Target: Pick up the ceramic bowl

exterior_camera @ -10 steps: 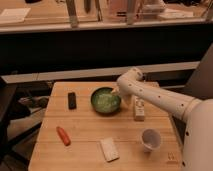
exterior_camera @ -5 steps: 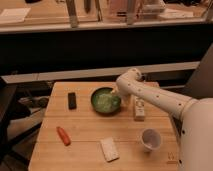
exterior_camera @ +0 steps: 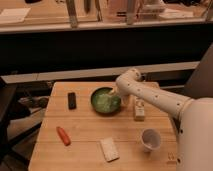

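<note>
The ceramic bowl point(exterior_camera: 102, 102) has the open hand point(exterior_camera: 116, 96) at its right rim.

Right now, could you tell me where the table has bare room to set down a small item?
Bare wood lies between the carrot, the ceramic bowl and the white packet, and between packet and white cup. It is crowded where the gripper sits at the bowl's right rim beside the small box.

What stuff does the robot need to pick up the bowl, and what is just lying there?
For the job: green ceramic bowl, claw at its rim.
Just lying about: white cup, carrot, black slab, white packet, tan box.
</note>
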`<state>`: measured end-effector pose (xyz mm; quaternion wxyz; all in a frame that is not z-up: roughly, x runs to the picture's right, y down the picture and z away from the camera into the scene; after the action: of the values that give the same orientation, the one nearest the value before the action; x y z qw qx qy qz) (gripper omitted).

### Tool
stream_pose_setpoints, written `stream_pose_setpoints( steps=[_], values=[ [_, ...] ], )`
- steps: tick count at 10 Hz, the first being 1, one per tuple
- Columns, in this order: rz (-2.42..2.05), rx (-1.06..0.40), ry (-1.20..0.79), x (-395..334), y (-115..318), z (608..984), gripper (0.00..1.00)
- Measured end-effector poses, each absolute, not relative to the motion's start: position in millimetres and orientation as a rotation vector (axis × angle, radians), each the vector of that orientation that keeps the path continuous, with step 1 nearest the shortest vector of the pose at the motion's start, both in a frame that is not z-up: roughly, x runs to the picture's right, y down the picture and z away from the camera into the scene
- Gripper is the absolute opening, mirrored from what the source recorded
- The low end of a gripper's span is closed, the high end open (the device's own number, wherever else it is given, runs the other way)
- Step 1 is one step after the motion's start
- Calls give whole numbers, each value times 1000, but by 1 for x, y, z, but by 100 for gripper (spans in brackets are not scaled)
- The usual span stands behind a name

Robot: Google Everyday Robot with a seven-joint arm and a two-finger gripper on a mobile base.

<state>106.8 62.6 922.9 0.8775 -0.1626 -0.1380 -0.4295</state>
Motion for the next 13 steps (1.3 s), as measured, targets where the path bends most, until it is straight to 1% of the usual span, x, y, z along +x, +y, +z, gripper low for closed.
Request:
stream_pose_setpoints(
  steps=[13],
  values=[
    [-935, -319, -312, 98, 62, 928, 80]
  ],
)
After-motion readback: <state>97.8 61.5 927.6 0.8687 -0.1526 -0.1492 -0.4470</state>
